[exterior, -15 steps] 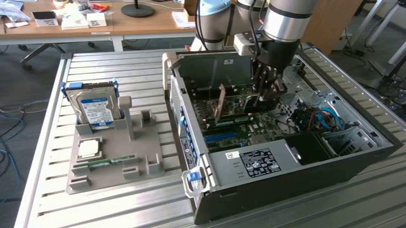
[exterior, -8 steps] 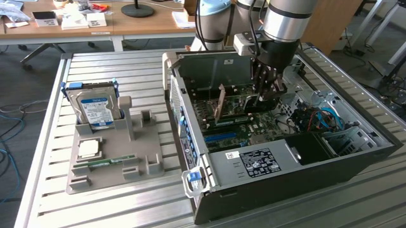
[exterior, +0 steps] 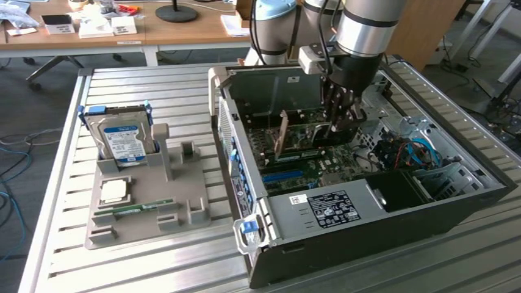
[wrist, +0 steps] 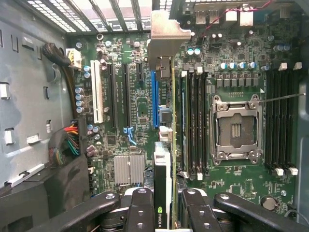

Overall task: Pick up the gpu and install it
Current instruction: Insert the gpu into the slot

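GPU [wrist: 163, 174] stands on edge between the fingers of the tool [wrist: 166, 210], which are closed partway on its two flat faces, so the card is gripped and hangs inside the open computer case [exterior: 391, 232]. In the wrist view the card runs away from the tool in a thin line, its green logo close to the fingers and its silver bracket [wrist: 166, 34] at the far end, near the slotted rear wall. Just beside that line lies the blue slot [wrist: 155, 96] on the motherboard [wrist: 241, 186], with the memory slots [wrist: 195, 121] on the card's other side. Whether the card's lower edge touches the board cannot be told.

The step in hand looks like lining the card up over its slot. Doing it well means holding the card upright and parallel to the slot, with the bracket set to meet the rear opening, and pressing straight down, not at a slant, since a tilted card could catch on the neighbouring connectors.

Farther off, on the exterior view's left, a grey holder [exterior: 146, 226] rests on the slatted surface [exterior: 146, 268] and carries a hard drive [exterior: 122, 140].
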Motion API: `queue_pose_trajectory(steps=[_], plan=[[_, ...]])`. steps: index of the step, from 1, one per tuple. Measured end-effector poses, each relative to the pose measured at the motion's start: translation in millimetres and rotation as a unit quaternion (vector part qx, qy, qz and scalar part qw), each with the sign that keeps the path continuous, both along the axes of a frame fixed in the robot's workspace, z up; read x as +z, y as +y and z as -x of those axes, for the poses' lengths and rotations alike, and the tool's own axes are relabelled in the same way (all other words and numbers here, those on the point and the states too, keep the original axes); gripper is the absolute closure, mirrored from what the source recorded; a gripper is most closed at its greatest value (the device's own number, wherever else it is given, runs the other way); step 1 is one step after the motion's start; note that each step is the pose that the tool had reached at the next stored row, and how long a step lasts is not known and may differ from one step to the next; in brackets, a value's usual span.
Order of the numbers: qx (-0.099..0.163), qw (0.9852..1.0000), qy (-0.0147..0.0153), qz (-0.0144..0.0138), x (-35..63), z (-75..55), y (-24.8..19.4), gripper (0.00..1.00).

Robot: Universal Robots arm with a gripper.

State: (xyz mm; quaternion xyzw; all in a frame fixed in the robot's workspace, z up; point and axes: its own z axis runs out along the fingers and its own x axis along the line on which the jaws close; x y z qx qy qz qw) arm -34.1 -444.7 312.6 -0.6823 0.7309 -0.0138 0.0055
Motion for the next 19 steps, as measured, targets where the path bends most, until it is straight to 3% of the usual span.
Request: queue_pose_trajectory(steps=[19], plan=[[0.0,1.0,-0.0006,-0.0007,-1.3,6.3,0.0,0.73]])
